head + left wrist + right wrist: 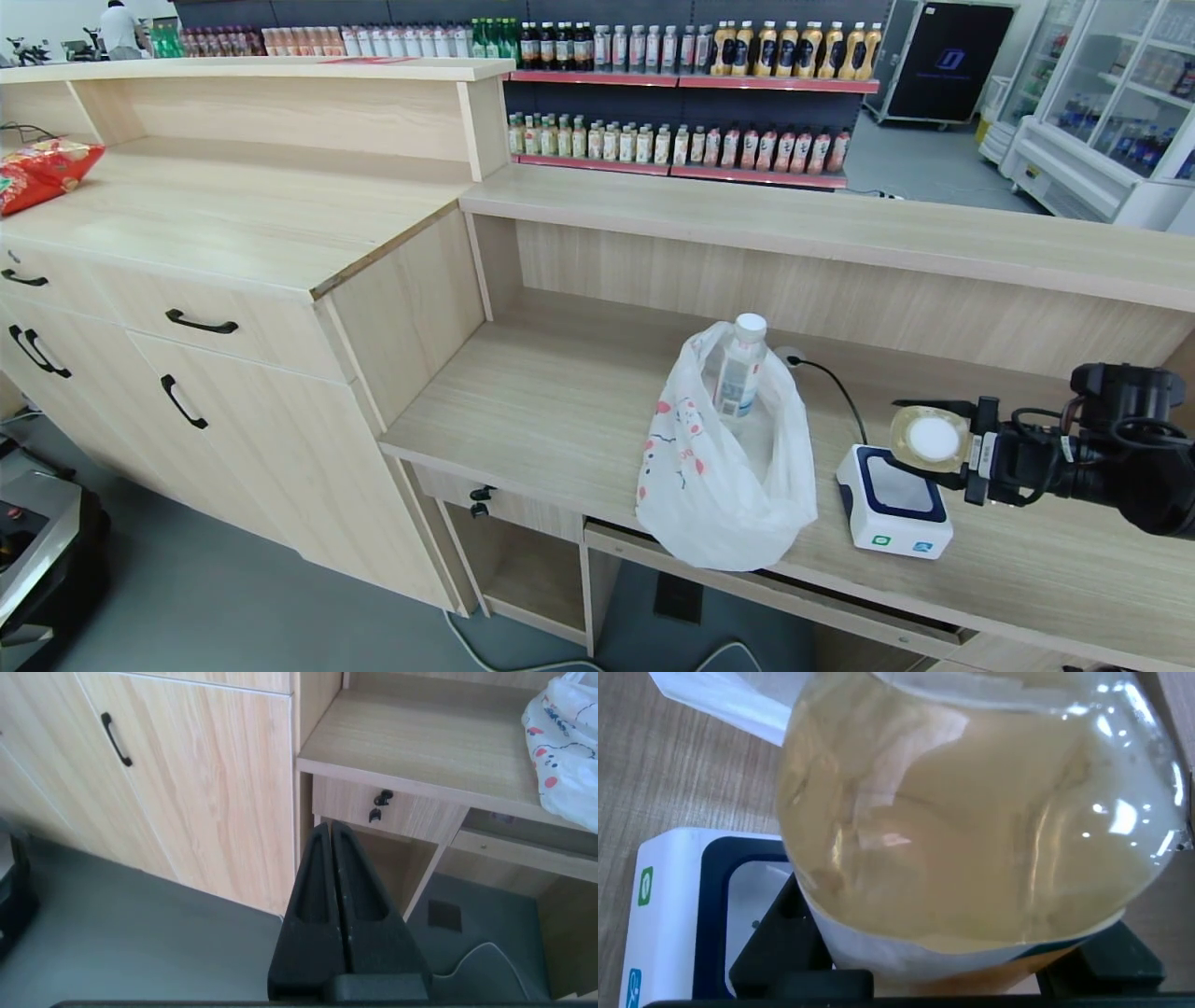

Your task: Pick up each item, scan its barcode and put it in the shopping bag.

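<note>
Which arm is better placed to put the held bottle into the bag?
Right. The right gripper holds the bottle over the scanner, beside the bag. The left gripper is shut, empty, low by the cupboard.

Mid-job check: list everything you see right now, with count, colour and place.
shopping bag: one, white with red and pink print, standing open on the lower counter
bottle in bag: one, clear with white cap, upright inside the shopping bag
scanner: one, white with dark blue face, on the lower counter at the bag's right
held bottle: one, yellowish drink, above the scanner
cable: one, black, running from the counter's back to the scanner
snack bag: one, red, on the upper counter, far left
shelf bottles: many, mixed colours, on shelves behind the counter
right gripper: one, black, shut on the held bottle
left gripper: one, black, shut, low beside the cabinet doors
</note>
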Robot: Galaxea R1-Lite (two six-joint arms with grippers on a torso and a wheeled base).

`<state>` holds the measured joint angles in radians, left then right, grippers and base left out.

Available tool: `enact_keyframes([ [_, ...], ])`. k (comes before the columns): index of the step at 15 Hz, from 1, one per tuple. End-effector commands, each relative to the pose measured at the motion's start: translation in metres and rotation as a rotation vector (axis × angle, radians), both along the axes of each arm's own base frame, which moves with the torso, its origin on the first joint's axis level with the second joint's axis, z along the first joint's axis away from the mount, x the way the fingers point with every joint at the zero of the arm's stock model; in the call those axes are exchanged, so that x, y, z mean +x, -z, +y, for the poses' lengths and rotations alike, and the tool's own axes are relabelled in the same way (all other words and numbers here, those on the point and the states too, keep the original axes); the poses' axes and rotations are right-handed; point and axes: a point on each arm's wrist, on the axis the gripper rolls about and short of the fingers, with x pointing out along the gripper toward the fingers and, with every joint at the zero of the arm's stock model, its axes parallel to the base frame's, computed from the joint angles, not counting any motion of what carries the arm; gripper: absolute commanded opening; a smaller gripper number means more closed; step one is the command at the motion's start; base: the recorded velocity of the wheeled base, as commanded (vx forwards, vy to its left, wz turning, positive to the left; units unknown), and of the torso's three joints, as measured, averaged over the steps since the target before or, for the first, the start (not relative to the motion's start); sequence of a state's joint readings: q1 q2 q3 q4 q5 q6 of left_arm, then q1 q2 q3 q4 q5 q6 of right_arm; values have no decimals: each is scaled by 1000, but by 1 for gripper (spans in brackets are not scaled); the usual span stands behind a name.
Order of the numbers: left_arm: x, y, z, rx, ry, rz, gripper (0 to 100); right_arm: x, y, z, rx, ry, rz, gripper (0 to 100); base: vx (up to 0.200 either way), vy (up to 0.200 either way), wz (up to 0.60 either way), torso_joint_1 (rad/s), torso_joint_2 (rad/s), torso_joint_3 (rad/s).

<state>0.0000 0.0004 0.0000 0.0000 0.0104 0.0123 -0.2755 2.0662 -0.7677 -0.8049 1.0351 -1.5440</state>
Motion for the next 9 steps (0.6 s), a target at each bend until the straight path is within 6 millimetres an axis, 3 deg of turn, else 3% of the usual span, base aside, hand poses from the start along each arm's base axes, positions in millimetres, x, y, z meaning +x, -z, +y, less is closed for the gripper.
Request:
enact_keyframes([
  [1,0,0,0,0,0,0,0,1,2,0,1,-1,4,0,0,0,0,0,0,0],
  [9,0,0,0,0,0,0,0,8,2,3,0,-14,-5,0,0,0,0,0,0,0],
])
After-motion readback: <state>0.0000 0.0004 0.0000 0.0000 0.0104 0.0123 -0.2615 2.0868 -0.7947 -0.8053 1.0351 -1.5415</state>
